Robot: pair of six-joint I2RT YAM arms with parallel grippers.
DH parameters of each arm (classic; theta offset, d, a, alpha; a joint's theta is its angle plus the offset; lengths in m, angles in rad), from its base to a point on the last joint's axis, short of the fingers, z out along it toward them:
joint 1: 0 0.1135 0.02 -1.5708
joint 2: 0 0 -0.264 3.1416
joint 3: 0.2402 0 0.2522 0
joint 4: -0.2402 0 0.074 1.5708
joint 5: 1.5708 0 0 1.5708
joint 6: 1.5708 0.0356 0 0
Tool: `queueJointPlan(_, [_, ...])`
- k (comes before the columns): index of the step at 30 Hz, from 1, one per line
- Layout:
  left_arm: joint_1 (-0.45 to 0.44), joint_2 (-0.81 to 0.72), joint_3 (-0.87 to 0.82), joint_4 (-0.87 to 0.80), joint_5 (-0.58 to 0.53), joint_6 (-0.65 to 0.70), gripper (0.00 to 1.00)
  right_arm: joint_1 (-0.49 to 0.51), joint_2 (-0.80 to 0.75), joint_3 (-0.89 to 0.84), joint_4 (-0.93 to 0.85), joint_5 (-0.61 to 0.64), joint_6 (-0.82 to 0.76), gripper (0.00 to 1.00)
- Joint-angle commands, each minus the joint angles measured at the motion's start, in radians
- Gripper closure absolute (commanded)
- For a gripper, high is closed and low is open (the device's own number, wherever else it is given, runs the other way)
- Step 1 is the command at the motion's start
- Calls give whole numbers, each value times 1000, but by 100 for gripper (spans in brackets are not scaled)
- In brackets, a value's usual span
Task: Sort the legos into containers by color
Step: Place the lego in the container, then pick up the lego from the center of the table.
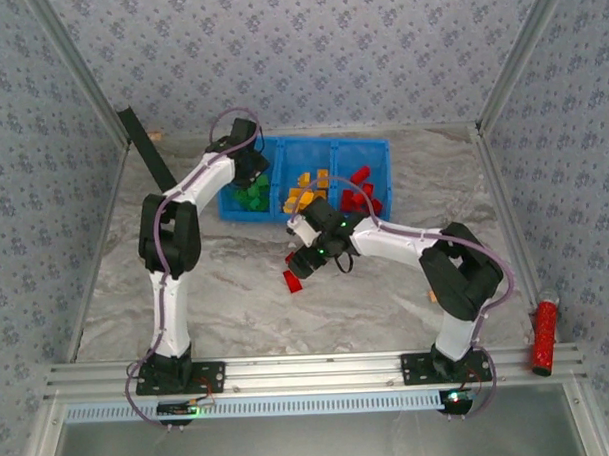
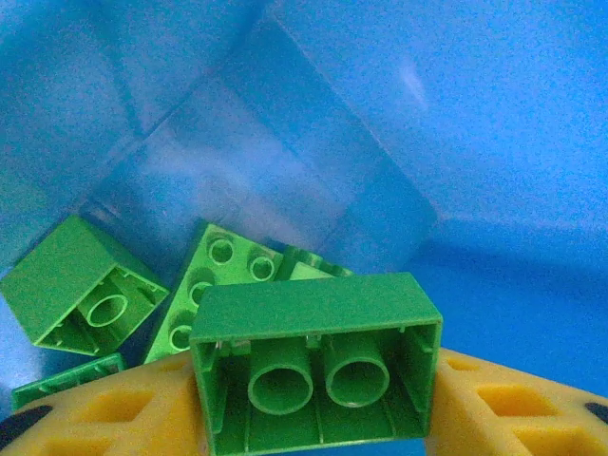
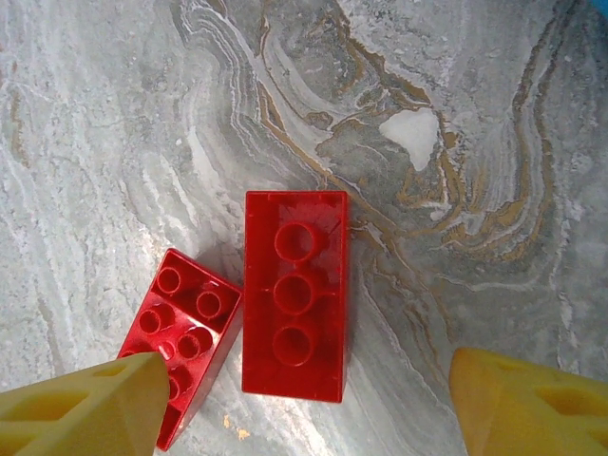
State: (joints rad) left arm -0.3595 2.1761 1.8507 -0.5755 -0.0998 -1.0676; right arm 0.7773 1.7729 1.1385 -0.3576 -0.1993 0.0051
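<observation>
My left gripper (image 2: 318, 423), jaws opening around a green brick (image 2: 313, 318), in the tray's (image 2: 456, 123) left compartment; right gripper (image 3: 304, 385), jaws wide, red brick (image 3: 293, 294) between them on the table (image 3: 446, 123).

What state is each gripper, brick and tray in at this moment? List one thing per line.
left gripper: opening around green brick, inside the blue tray.
green brick: between the left jaws, hollow underside toward camera.
right gripper: open, low over the table.
long red brick: lying on table, underside up.
small red brick: lying on table, studs up.
blue tray: bricks sorted green, yellow-orange, red by compartment.
</observation>
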Motion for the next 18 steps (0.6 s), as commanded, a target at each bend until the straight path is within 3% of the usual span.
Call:
queueJointPlan(1, [-5,7,4,-5,10,-17,42,6,34,31,-6,-8,-26,21])
queueJointPlan(9, [-6,-5,-8,-3,13,-6,33,5,84,89,7,-20,-19,21])
queueJointPlan(14, [-6,-25,-17,5,19,4,32,0,107,96,17,-17,2,29])
queueJointPlan(18, [-6,-44,-29,12,24,12,32,3,124,98,16,-19,11,30])
